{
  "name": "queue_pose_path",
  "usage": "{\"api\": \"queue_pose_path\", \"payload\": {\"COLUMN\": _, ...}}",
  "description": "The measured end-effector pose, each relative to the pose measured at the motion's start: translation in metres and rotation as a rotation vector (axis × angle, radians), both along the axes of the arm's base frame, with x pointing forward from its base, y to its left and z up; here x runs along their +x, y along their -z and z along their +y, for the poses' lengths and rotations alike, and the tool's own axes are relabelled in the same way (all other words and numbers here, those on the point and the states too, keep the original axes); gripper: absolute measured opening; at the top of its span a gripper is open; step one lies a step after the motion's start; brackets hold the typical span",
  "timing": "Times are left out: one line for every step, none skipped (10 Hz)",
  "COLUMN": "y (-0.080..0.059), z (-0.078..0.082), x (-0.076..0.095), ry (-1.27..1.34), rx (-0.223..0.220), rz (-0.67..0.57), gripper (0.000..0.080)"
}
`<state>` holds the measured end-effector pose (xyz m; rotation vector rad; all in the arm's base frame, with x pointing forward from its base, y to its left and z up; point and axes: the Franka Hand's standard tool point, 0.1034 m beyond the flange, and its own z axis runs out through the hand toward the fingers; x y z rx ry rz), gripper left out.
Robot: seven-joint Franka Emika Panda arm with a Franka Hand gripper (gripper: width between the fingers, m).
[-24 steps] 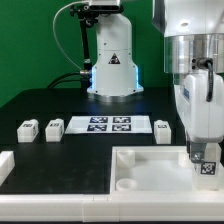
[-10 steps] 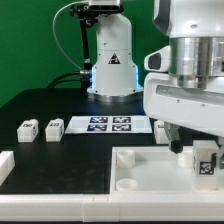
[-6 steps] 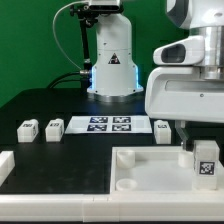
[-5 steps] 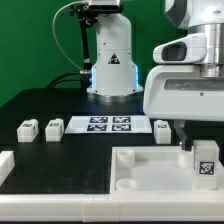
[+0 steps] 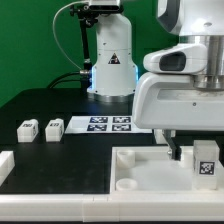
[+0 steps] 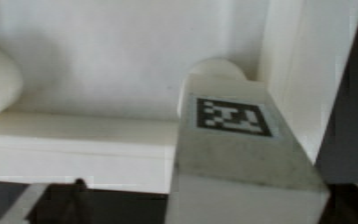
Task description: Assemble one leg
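The gripper (image 5: 176, 150) has let go, fingers apart and empty, leaving the leg (image 5: 206, 158) standing in the tray's (image 5: 140, 168) corner.

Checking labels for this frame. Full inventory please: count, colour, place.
leg: 1 standing in the tray at the exterior view's right, white with a black-and-white tag; also in the wrist view
loose legs: 2, white, tagged, on the black table at the exterior view's left
tray: 1, white, front of the table, round corner sockets
marker board: 1, white with black tags, mid table
white block: 1, the exterior view's left edge, cut off
robot base: 1, white, behind the table
end effector: 1, dark tips just above the tray beside the leg; open or shut unclear
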<state>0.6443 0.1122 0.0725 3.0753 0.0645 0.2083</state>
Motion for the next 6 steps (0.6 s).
{"api": "queue_pose_path", "payload": {"y": 0.0002, "z": 0.0, "x": -0.0001, "ry": 0.051, "rx": 0.009, "rz": -0.002, "gripper": 0.0481}}
{"api": "queue_pose_path", "payload": {"y": 0.0001, "z": 0.0006, "x": -0.0002, "ry": 0.148, "rx": 0.023, "rz": -0.008, "gripper": 0.0346}}
{"api": "queue_pose_path", "payload": {"y": 0.0009, "z": 0.0006, "x": -0.0007, "ry": 0.272, "rx": 0.04, "rz": -0.013, "gripper": 0.0292}}
{"api": "queue_pose_path", "payload": {"y": 0.001, "z": 0.0005, "x": -0.0007, "ry": 0.375, "rx": 0.053, "rz": -0.019, "gripper": 0.0292}}
{"api": "queue_pose_path", "payload": {"y": 0.0011, "z": 0.0004, "x": -0.0007, "ry": 0.461, "rx": 0.065, "rz": -0.023, "gripper": 0.0292}}
{"api": "queue_pose_path", "payload": {"y": 0.0013, "z": 0.0003, "x": -0.0009, "ry": 0.532, "rx": 0.074, "rz": -0.027, "gripper": 0.0292}}
